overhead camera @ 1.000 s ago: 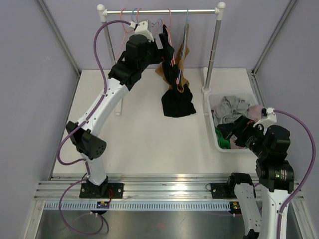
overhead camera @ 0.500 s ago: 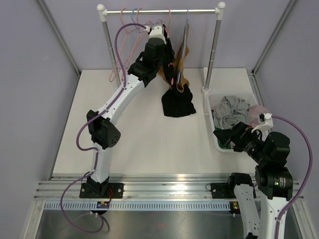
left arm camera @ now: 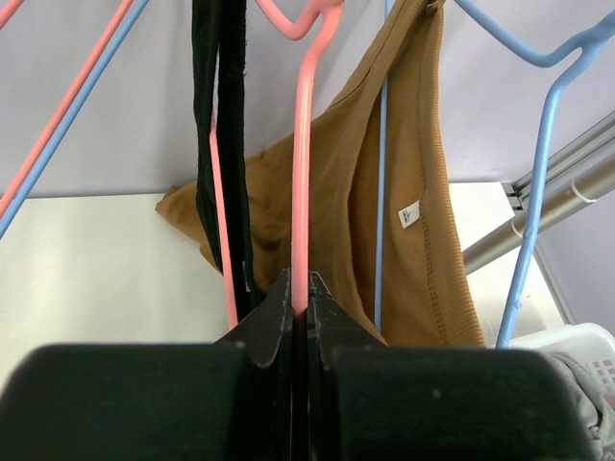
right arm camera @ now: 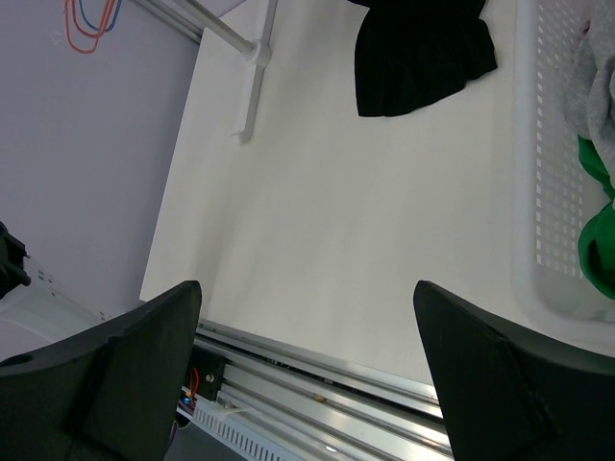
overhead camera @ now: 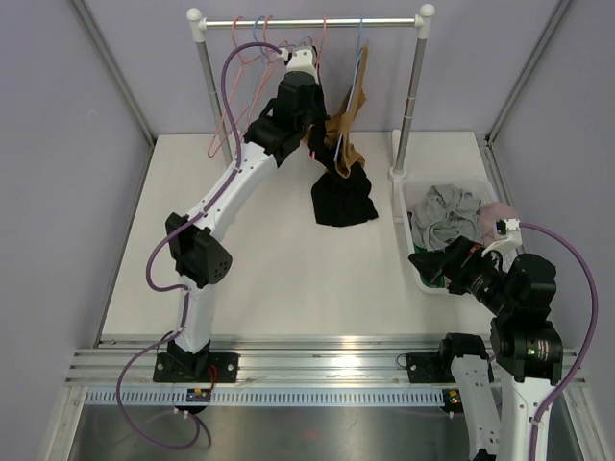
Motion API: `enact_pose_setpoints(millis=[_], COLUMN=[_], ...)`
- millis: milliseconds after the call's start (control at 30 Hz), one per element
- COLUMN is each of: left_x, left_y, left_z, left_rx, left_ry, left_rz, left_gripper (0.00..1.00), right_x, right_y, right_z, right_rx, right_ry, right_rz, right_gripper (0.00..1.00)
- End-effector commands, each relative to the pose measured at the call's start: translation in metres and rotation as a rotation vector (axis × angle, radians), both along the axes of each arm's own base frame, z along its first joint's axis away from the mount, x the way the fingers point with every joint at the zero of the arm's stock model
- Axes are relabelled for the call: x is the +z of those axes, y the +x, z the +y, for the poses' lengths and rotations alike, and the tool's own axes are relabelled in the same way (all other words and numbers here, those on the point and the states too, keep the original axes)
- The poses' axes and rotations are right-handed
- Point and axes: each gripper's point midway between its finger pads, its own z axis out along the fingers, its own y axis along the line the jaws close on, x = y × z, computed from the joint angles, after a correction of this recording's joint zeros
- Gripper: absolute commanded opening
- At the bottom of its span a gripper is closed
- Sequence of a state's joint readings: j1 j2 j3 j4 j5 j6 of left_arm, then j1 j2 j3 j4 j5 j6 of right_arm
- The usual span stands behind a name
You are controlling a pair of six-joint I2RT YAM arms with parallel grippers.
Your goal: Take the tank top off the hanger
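While the left arm reaches up to the rail [overhead camera: 307, 21], the left gripper [left arm camera: 300, 309] is clamped on the pink hanger [left arm camera: 303, 173]. Its jaws are pressed shut, with the hanger's upright wire pinched between the tips. The black tank top [left arm camera: 219, 144] hangs on what looks like that same hanger. In the wrist view its straps run down just left of the pinched wire, beside a thinner pink limb. It hangs straight down from the rail, and the overhead view shows its lower part bunched on the worktop [overhead camera: 269, 259].

A brown tank top [left arm camera: 423, 221] hangs just right of the jaws on a blue hanger [left arm camera: 538, 192]. From where the grip sits, I take the black one to be the garment being worked.

What matters next is that the jaws hold the hanger, not the cloth. The cloth lies beside and below them, and the straps are looped over the hanger's shoulders above. The straps would have to slide off along those shoulders, or the hanger would have to come off the rail with the garment on it.

The left arm is much the nearer. The right gripper [right arm camera: 307, 327] hangs well away at the near edge beside the white basket [overhead camera: 413, 261], jaws spread wide and holding nothing. It points across bare worktop toward the black hem, so it could come in from below.
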State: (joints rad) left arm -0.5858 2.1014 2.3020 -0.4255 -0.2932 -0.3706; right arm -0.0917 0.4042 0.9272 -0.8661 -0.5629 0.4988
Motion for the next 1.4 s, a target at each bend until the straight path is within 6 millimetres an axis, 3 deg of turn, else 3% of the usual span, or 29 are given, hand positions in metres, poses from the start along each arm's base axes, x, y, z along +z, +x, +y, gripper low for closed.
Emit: enact_pose_setpoints(millis=[0, 233, 367, 533, 667, 900, 933, 967, 1033, 1067, 1100, 1167, 1200, 1233, 1267, 1300, 1367], left_x=[0.085, 0.142, 0.153, 0.15, 0.147, 0.141, 0.152, 0.131, 0.126, 0.112, 0.11, 0.09, 0.082, 0.08, 0.084, 0.056, 0.035], left_y=[-0.024, -0.059, -0.075, -0.099, -0.133, -0.204, -0.224, -0.228, -0.247, -0.264, -0.276, -0.308, -0.318, -0.327, -0.351, -0.353, -0.371], left_z=[0.024, 0.035, 0.039, 0.043, 0.047, 0.074, 0.086, 0.087, 0.097, 0.103, 0.108, 0.12, 0.122, 0.123, 0.132, 0.129, 0.13], left_rx=[0.018, -0.062, -0.121, -0.163, -0.233, -0.316, -0.318, -0.326, -0.329, -0.341, -0.352, -0.376, -0.389, -0.403, -0.431, -0.441, -0.476], left_ry=[-0.056, -0.114, -0.147, -0.158, -0.173, -0.18, -0.194, -0.178, -0.194, -0.204, -0.221, -0.276, -0.301, -0.344, -0.384, -0.383, -0.411], left_rz=[-0.148, -0.235, -0.222, -0.165, -0.119, -0.105, -0.133, -0.088, -0.085, -0.072, -0.083, -0.079, -0.077, -0.083, -0.12, -0.065, -0.015], left_gripper=[0.0, 0.0, 0.0, 0.0, 0.0, 0.0, 0.0, 0.0, 0.0, 0.0, 0.0, 0.0, 0.0, 0.0, 0.0, 0.0, 0.0], right_x=[0.011, 0.015, 0.018, 0.023, 0.029, 0.04, 0.042, 0.045, 0.054, 0.058, 0.055, 0.075, 0.071, 0.079, 0.08, 0.078, 0.082], right_y=[-0.001, 0.001, 0.0, 0.0, 0.002, 0.007, 0.008, 0.008, 0.009, 0.009, 0.01, 0.007, 0.007, 0.01, 0.011, 0.013, 0.013], right_z=[0.005, 0.004, 0.002, 0.002, 0.004, 0.01, 0.013, 0.017, 0.028, 0.034, 0.038, 0.052, 0.055, 0.056, 0.056, 0.055, 0.057], right_rx=[0.034, 0.035, 0.031, 0.036, 0.056, 0.118, 0.134, 0.155, 0.238, 0.264, 0.296, 0.404, 0.436, 0.444, 0.438, 0.432, 0.451], right_ry=[0.004, -0.007, -0.019, -0.028, -0.044, -0.048, -0.04, -0.02, 0.024, 0.069, 0.105, 0.201, 0.232, 0.232, 0.254, 0.256, 0.268], right_rz=[-0.033, -0.035, -0.038, -0.043, -0.061, -0.071, -0.081, -0.084, -0.118, -0.114, -0.105, -0.167, -0.161, -0.216, -0.209, -0.211, -0.236], right_gripper=[0.99, 0.99, 0.99, 0.99, 1.0, 0.99, 0.99, 0.99, 0.99, 0.99, 1.0, 1.0, 0.99, 0.99, 0.99, 1.0, 1.0])
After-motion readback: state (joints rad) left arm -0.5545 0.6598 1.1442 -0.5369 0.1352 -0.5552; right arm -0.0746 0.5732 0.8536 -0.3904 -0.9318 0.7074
